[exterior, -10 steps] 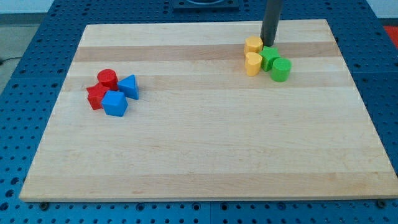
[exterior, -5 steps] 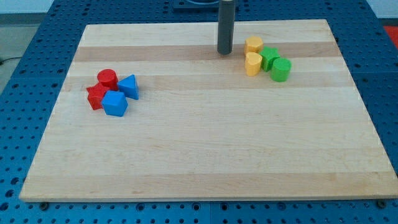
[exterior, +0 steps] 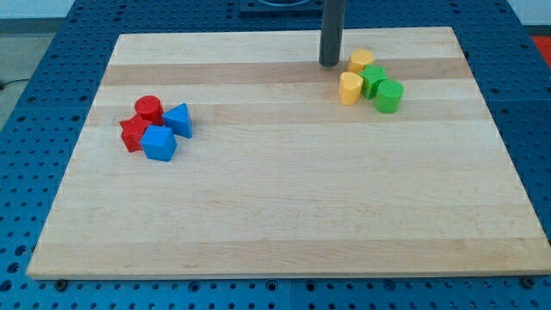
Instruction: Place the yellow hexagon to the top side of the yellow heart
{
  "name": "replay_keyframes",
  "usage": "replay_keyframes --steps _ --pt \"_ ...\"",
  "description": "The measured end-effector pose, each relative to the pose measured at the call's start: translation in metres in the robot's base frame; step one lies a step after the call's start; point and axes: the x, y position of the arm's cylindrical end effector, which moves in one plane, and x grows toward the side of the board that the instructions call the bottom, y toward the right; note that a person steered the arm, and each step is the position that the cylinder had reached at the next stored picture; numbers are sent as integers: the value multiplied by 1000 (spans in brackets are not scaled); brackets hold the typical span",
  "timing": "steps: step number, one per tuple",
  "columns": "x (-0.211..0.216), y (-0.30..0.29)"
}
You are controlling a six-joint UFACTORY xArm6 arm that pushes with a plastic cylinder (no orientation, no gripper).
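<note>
The yellow hexagon (exterior: 362, 60) lies near the view's top right, just above and right of the yellow heart (exterior: 349, 88); the two are close, with a narrow gap. My tip (exterior: 330, 64) stands on the board left of the hexagon, a short gap from it, and above-left of the heart. A green block (exterior: 373, 80) touches the hexagon's lower right, and a green cylinder (exterior: 389, 96) sits right of the heart.
On the view's left is a tight cluster: a red cylinder (exterior: 148, 108), a red block (exterior: 133, 133), a blue triangle (exterior: 178, 119) and a blue block (exterior: 159, 143). The wooden board (exterior: 284, 215) lies on a blue perforated table.
My tip went from right of the hexagon to far left of it, then came back right. The hexagon has shifted slightly right, away from the heart.
</note>
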Motion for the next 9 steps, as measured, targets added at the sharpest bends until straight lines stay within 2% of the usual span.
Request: replay_keyframes --steps 3,5,6,7,9 --pt "-12 1" --pt "-28 35" --pt "-18 54" --pt "7 40" --pt "16 33"
